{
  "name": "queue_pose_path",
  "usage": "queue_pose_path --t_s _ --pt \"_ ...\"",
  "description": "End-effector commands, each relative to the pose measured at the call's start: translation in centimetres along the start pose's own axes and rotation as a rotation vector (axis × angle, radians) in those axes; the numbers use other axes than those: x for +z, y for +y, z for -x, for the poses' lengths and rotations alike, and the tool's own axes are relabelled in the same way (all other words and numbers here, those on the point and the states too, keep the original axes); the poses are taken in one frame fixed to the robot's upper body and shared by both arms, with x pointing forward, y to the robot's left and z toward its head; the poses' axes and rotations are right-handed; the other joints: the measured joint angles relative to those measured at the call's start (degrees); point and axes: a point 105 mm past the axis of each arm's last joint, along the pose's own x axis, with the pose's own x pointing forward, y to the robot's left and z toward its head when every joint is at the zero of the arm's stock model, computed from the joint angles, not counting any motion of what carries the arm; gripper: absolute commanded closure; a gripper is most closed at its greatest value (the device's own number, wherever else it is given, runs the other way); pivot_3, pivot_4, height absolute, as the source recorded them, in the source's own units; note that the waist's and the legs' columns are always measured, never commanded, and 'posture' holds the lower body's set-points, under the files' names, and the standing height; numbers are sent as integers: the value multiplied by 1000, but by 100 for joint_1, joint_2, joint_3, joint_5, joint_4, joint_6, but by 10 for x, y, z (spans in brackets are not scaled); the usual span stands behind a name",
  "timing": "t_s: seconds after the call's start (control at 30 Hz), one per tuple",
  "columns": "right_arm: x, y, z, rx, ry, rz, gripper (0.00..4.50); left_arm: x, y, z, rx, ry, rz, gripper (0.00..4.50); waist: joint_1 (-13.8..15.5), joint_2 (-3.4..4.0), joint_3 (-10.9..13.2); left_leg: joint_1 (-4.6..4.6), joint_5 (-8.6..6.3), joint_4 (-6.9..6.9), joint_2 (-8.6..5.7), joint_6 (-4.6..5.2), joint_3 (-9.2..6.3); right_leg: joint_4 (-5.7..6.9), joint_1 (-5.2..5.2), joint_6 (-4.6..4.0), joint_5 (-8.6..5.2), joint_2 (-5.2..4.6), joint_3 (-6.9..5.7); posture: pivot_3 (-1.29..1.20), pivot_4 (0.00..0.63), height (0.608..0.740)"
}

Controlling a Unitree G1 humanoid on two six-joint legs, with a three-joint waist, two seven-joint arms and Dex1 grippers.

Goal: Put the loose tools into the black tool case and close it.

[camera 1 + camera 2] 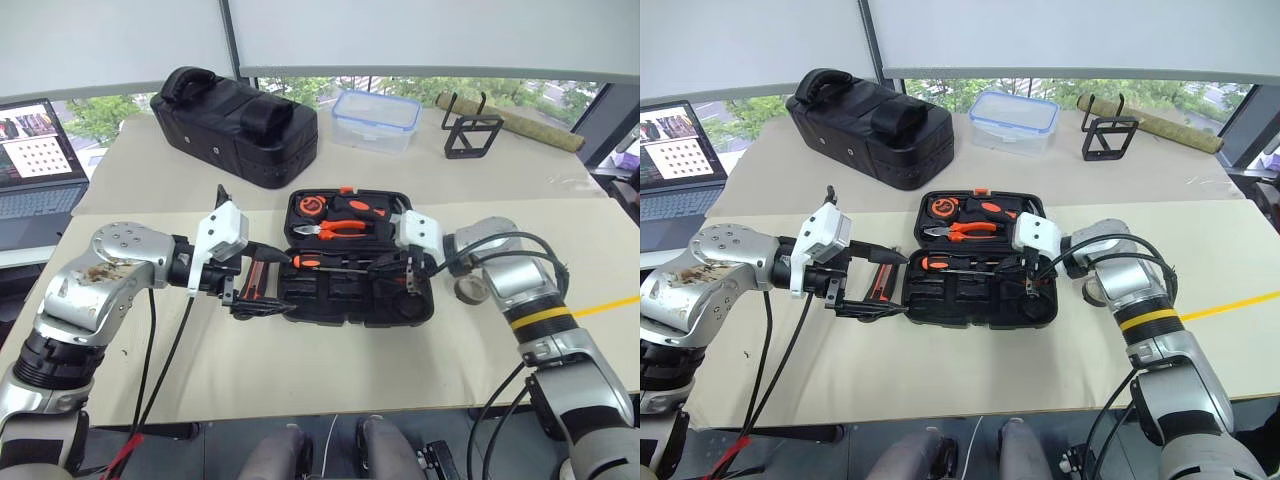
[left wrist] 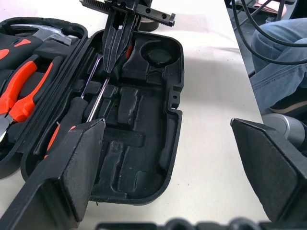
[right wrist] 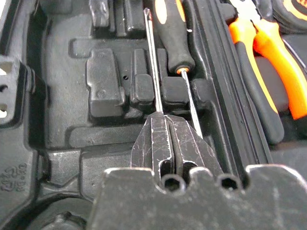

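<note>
Beige table, case point(image 1: 360, 270) open mid-table. Right gripper point(image 3: 168, 139) is pinched tight, empty, at a screwdriver point(image 3: 154, 62) shaft over the recesses; I judge it may lie crooked and block the lid. Left gripper point(image 2: 168, 158) is spread wide, empty, beside the case.

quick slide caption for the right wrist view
Right gripper, shut and empty at a screwdriver shaft, over the open black tool case, beside a seated second screwdriver.

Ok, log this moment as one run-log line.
black tool case: open | right gripper: shut over screwdrivers | left gripper: open beside case
</note>
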Motion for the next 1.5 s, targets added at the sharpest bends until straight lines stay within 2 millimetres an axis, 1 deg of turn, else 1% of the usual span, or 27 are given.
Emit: queue_pose_path --t_s 0.03,0.13,0.2,0.27,0.3,0.33,0.4,0.43,0.47,0.5,0.53,0.57,0.6,0.67,0.7,0.8,0.83,0.87,0.9,0.93,1.07,1.13,1.27,1.33,1.37,1.5 --pt "-22 9 -3 23 97 16 4455 8 3 2 24 -10 -51 0 3 -6 -4 3 0 0 0 0 0 0 2 0 0 0 0 0 150 722" --pt "-16 2 -1 -16 76 16 4455 6 4 3 34 -3 -50 0 5 -9 -5 10 0 0 0 0 -1 -1 4 0 0 0 -1 0 150 722" --pt "-5 -6 4 -56 33 10 4455 4 5 4 51 0 -46 0 6 -9 -5 12 0 0 0 0 -1 -1 5 0 0 0 0 0 150 722" --pt "13 -15 12 -98 -51 -11 4455 2 7 6 85 1 -37 0 3 -9 -5 11 0 0 0 0 0 0 6 0 0 0 1 0 150 722" --pt "26 -18 21 -121 -120 -41 4455 -1 9 8 130 0 -21 0 0 -9 -5 9 0 0 -1 0 0 1 6 0 0 0 2 0 150 722" --pt "35 -19 28 -132 -165 -61 4455 -4 10 11 162 0 -10 0 -2 -8 -4 2 0 0 -1 0 1 2 0 0 0 0 4 0 150 722" --pt "52 -12 45 -111 -246 -110 3902 -14 15 24 296 -3 60 0 -1 -7 -3 -11 0 -2 0 0 0 3 -15 0 0 1 4 0 150 722" --pt "56 -8 49 -99 -262 -123 3733 -17 16 28 338 -2 83 0 0 -7 -3 -16 0 -3 3 0 0 4 -21 0 0 2 5 0 150 722" --pt "64 -2 58 -81 -297 -138 3458 -27 16 40 419 6 129 0 1 -7 -3 -18 0 -5 6 0 -2 6 -24 0 0 2 5 0 150 722" --pt "69 4 64 -69 -321 -147 3058 -37 16 51 490 18 166 0 -3 -7 -3 -17 0 -5 6 0 -6 7 -22 0 0 3 3 0 150 722" --pt "76 9 71 -55 -348 -152 2739 -49 16 65 578 36 211 0 -9 -7 -3 -17 0 -7 6 0 -6 1 -21 0 0 4 2 0 150 722" --pt "81 16 77 -39 -367 -156 2328 -61 13 82 671 47 265 0 -15 -7 -3 -15 -1 -13 6 0 -6 -1 -17 0 0 4 3 0 150 722" --pt "84 21 81 -28 -376 -158 2073 -69 10 93 732 53 305 0 -21 -7 -3 -11 -1 -18 7 0 -6 -1 -15 0 0 5 5 0 150 722" --pt "88 31 87 -9 -385 -159 1363 -83 0 116 831 84 364 0 -2 -8 -2 -10 -1 -21 7 0 -6 -7 -14 0 0 4 5 0 150 722" --pt "89 34 89 -4 -387 -160 990 -87 -4 123 859 102 376 0 13 -13 0 -10 -1 -21 7 0 -6 -10 -13 0 0 3 4 0 150 722" --pt "91 41 96 -10 -395 -175 33 -104 -25 154 954 175 462 0 48 -15 1 -8 -5 -20 5 4 -6 -20 -5 0 0 -5 9 0 150 722" --pt "92 42 98 -13 -398 -180 33 -106 -29 159 975 182 492 0 70 -15 1 -4 -8 -20 5 4 -6 -21 -1 0 0 -6 10 0 150 722" --pt "92 43 98 -15 -398 -182 33 -106 -30 160 980 177 508 0 112 -16 2 -2 -16 -21 3 -3 -5 -21 1 0 0 -9 9 0 150 722" --pt "92 44 99 -17 -398 -185 33 -105 -30 159 975 168 522 0 143 -17 2 -1 -36 -21 3 -34 -6 -25 -2 0 0 -12 8 0 150 722" --pt "92 45 98 -19 -398 -188 33 -103 -26 155 967 162 534 0 184 -17 3 1 -36 -20 3 -35 -6 -29 -2 0 0 -14 7 0 150 722" --pt "92 48 92 -27 -402 -186 33 -99 2 139 961 197 600 0 324 -31 4 16 -37 -12 -1 -38 -9 -33 15 3 2 -19 -2 0 150 722" --pt "93 48 90 -36 -408 -183 33 -96 15 132 949 240 626 0 316 -35 3 15 -37 -6 -3 -38 -11 -24 12 4 6 -18 -2 0 150 722" --pt "95 52 84 -56 -420 -181 33 -101 44 127 977 342 743 0 265 -39 4 8 -36 -7 -8 -36 -4 -6 6 6 7 -11 -5 0 150 722" --pt "95 56 82 -62 -429 -187 33 -102 60 123 995 362 782 0 224 -41 6 1 -31 -8 -4 -29 -5 -3 -3 5 7 -7 -8 0 150 722" --pt "95 58 81 -65 -432 -189 33 -102 69 120 1001 372 793 0 207 -42 6 -3 -15 -9 -3 -5 -5 0 -7 5 7 -5 -8 0 150 722" --pt "95 66 78 -73 -436 -202 33 -97 93 108 990 397 792 0 137 -43 7 -7 -13 -10 -5 -2 -6 -1 -8 5 7 -5 -10 0 150 722"
